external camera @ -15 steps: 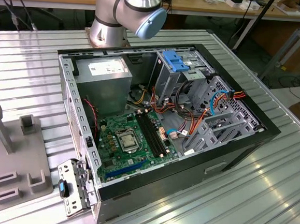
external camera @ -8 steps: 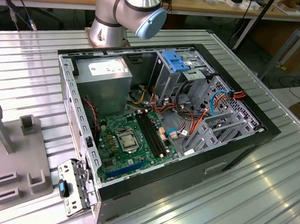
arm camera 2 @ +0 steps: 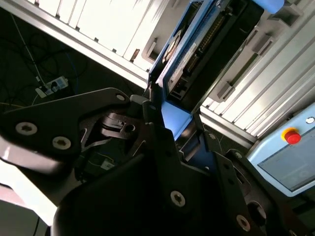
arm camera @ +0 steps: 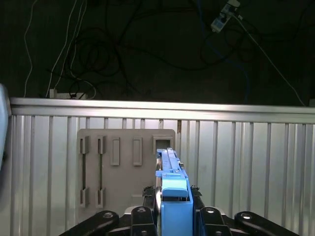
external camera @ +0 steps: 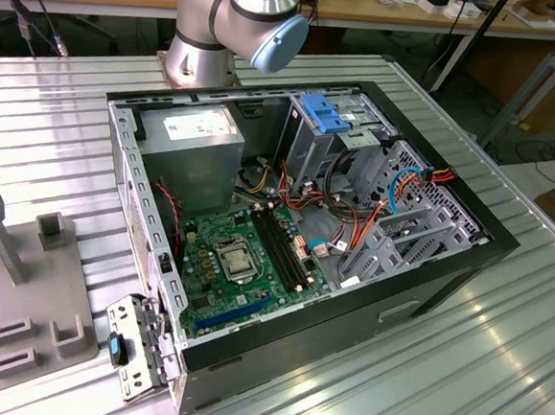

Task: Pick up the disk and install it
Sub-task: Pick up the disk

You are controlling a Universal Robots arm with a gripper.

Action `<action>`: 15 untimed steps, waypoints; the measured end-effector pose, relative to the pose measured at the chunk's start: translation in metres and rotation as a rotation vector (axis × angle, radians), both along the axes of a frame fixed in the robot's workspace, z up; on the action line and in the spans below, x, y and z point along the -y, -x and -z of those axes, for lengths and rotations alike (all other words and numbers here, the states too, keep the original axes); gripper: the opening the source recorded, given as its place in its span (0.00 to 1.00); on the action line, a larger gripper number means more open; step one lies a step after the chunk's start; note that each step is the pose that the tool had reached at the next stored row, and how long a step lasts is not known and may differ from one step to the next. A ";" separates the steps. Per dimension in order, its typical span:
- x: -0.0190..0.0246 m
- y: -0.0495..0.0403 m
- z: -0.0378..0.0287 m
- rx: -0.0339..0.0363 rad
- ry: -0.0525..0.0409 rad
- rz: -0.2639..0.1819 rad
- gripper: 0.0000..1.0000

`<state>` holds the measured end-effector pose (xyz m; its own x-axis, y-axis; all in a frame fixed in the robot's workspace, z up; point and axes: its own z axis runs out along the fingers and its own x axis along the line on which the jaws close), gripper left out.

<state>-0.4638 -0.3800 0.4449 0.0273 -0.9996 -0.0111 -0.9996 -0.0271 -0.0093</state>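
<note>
One disk [arm camera: 175, 201] in one gripper [arm camera: 171, 191]

Lower end of disk [arm camera: 173, 194] hidden between jaws; arm [external camera: 225, 16] cropped by edge.

In the exterior view we see the arm [external camera: 236, 22] at the top edge: a thick silver joint standing upright on its base, with a pale blue cap facing the exterior view's right. In the first wrist view we see the black gripper [arm camera: 174, 206], its linkage bars spread wide to either side and its fingers [arm camera: 142, 216] drawn in close. The jaws press from both sides on the disk [arm camera: 170, 172], which stands edge-on between them and points away from the wrist.
</note>
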 end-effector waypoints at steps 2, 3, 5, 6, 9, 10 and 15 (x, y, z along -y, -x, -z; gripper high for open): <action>0.0000 0.0000 -0.0003 -0.0001 0.0000 0.000 0.37; 0.0000 0.0000 -0.0008 -0.0002 0.0001 0.000 0.37; 0.0000 0.0000 -0.0059 0.0000 0.0000 0.000 0.37; 0.0000 0.0000 -0.0092 0.0001 -0.0001 0.000 0.37; 0.0000 0.0000 -0.0149 0.0000 -0.0001 0.000 0.37; 0.0000 0.0000 -0.0178 0.0000 -0.0001 0.000 0.37; 0.0000 0.0000 -0.0335 0.0000 -0.0001 0.000 0.37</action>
